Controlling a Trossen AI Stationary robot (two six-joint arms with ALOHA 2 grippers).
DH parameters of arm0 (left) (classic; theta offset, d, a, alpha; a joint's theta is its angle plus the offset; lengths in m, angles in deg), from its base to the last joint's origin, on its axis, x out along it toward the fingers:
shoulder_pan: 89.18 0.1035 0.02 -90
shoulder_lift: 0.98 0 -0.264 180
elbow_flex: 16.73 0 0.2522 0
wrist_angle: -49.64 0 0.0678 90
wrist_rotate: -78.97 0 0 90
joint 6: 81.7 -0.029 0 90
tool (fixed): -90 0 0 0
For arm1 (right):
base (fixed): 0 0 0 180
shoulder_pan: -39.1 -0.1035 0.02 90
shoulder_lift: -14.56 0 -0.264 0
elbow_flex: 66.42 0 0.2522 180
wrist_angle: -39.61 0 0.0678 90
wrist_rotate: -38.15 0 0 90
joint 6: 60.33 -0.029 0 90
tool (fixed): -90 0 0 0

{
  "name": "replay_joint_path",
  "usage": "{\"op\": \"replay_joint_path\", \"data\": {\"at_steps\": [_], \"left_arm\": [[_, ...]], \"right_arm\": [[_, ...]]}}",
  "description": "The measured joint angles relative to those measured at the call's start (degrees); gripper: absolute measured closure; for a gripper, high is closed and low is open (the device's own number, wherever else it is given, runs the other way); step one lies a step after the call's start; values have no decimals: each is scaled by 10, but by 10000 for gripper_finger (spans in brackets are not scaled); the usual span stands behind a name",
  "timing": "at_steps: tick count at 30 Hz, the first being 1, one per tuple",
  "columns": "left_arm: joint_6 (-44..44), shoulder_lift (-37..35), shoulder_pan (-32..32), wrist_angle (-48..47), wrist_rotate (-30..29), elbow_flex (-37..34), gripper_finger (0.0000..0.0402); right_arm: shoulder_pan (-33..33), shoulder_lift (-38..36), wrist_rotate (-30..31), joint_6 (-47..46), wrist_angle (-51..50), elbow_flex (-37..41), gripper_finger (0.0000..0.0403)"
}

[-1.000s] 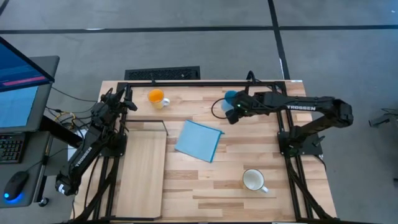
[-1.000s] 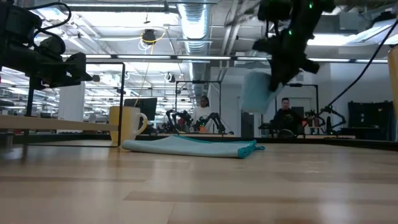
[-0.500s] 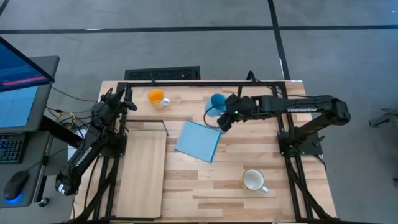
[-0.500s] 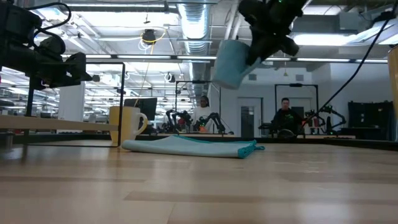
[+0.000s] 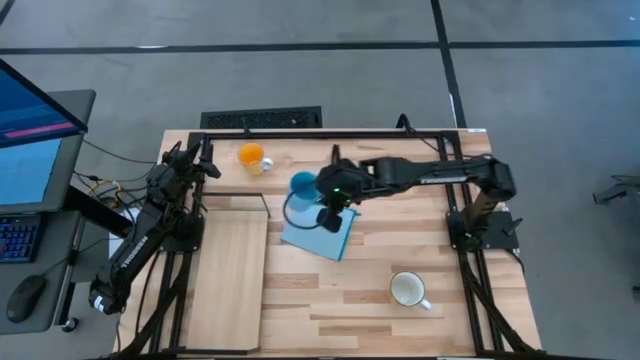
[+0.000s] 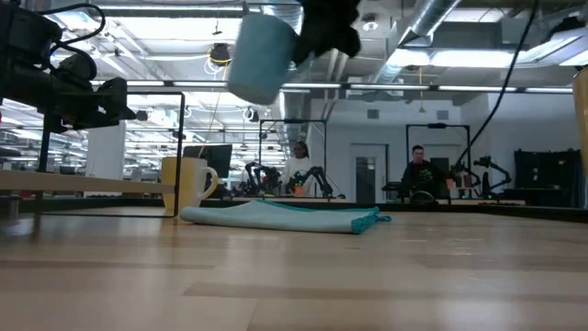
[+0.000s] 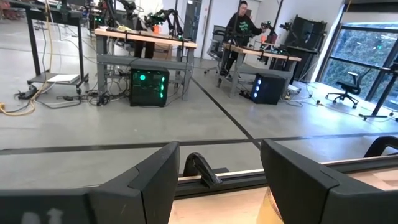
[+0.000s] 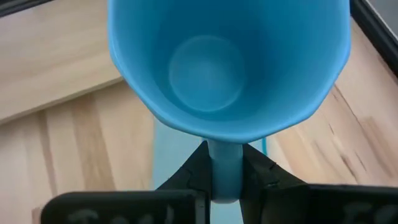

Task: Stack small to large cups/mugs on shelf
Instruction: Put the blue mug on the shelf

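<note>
We see the right gripper (image 5: 322,190) clamped on the handle of the light blue handled mug (image 5: 302,184), holding it high in the air above the blue square cloth (image 5: 320,228) — near the pale wooden shelf board with its thin black wire frame (image 5: 228,266). The left gripper (image 5: 205,160) waits at the table's far left edge beside the small orange mug (image 5: 250,155), fingers apart. The large cream mug (image 5: 407,289) stands well apart.

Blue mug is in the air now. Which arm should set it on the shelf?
Right. The right gripper already holds the blue mug by its handle, above the blue cloth near the shelf. The left gripper waits open by the table's far edge.
</note>
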Motion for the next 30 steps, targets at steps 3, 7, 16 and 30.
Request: {"op": "replay_joint_path", "data": {"at_steps": [3,7,16,30], "left_arm": [[0,0,0,0,0,0,184],[0,0,0,0,0,0,184],[-10,0,0,0,0,0,184],[-9,2,0,0,0,0,184]], "right_arm": [[-10,38,-11,39,-20,-58,344],[-20,87,-15,70,-34,-116,344],[-26,180,-34,100,-29,-206,344],[-23,328,-71,119,4,-331,344]]}}
